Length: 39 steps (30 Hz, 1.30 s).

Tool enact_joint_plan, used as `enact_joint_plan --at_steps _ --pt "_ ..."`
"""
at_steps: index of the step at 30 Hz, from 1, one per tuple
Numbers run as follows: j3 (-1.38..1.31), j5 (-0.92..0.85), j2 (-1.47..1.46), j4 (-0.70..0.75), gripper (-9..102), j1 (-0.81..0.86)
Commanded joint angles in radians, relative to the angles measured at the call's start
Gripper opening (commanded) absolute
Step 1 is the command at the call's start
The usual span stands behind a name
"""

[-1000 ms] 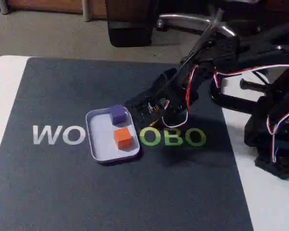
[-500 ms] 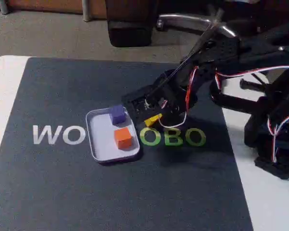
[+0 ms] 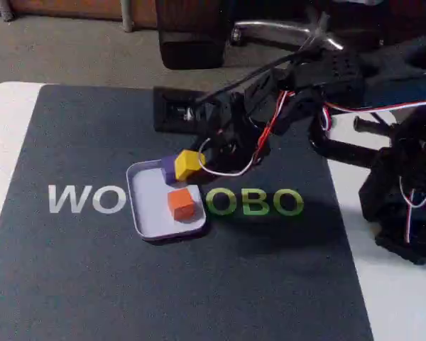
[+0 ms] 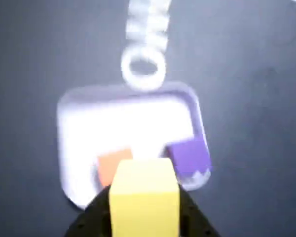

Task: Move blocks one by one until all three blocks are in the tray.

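In the fixed view, the shallow pale lavender tray (image 3: 145,206) on the dark mat already holds the small orange cube (image 3: 182,203) and purple cube (image 3: 169,168). Above its right rim, the jaws (image 3: 192,165) grip the yellow cube (image 3: 189,163), which remains to be released inside.

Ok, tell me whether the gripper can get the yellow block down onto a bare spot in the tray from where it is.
Probably yes. The gripper holds the yellow block above the tray. The purple block and orange block fill one side; the other looks bare.
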Motion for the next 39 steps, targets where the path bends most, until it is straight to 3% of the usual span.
enact_joint_plan --at_steps 1,7,21,30,39 --pt "-0.094 0.087 -0.008 0.005 -8 -0.020" --pt "-0.201 0.175 -0.126 -0.003 -8 -0.043" --pt "-0.282 0.192 -0.256 -0.041 -8 -0.023" --pt "-0.298 0.166 -0.278 -0.048 16 -0.011" --pt "-0.298 0.135 -0.268 -0.041 24 0.006"
